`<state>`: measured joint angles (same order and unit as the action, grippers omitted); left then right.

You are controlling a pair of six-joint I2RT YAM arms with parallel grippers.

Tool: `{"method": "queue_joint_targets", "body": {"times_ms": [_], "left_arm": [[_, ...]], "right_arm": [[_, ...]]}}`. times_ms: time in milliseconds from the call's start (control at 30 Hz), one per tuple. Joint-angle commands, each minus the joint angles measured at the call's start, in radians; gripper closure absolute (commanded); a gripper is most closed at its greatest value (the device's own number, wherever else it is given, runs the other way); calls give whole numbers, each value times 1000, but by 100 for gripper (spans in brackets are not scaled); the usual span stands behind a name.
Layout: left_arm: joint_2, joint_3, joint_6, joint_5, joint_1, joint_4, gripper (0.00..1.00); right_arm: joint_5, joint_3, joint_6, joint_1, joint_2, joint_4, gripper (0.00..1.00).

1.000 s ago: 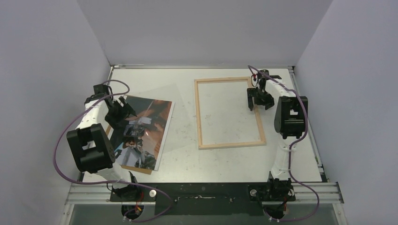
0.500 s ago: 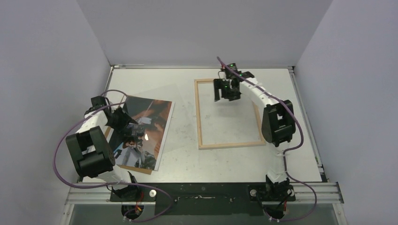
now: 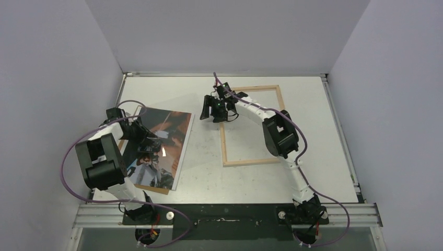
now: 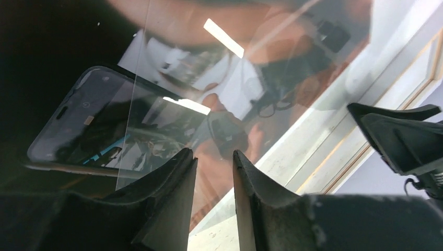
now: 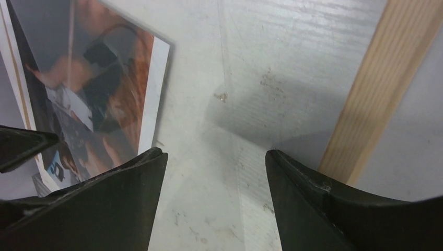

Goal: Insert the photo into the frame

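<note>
The photo (image 3: 162,144) lies face up at the left of the table, on a brown backing board (image 3: 156,189). A clear pane (image 3: 201,133) lies over it and reaches out to the right. The frame (image 3: 228,146) lies back up, bare wood, at the centre right. My left gripper (image 3: 140,133) hovers low over the photo's left part (image 4: 251,68), jaws narrowly apart and empty (image 4: 213,154). My right gripper (image 3: 215,107) is open and empty (image 5: 214,154) over bare table between the photo (image 5: 104,89) and the frame's left rail (image 5: 381,78).
The pane's edge shows as a faint line in the left wrist view (image 4: 137,104) and the right wrist view (image 5: 230,104). Grey walls enclose the table on three sides. The right arm's links stretch across the frame's opening (image 3: 277,133).
The right arm has swung left from the frame's right rail across the frame to its left rail. The left gripper has shifted slightly over the photo.
</note>
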<state>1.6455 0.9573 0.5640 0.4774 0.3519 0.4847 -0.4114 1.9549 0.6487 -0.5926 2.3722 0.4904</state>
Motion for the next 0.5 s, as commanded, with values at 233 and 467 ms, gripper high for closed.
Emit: {"method": "queue_joint_targets", "body": {"times_ms": [233,467], "left_arm": [[120,19,-53,-158,-19,107,70],[162,24,-52,-230,-24,156,71]], "right_arm": [[125,128,41,-22,79,8,28],[-25,125,90,-34,136,-4,28]]}}
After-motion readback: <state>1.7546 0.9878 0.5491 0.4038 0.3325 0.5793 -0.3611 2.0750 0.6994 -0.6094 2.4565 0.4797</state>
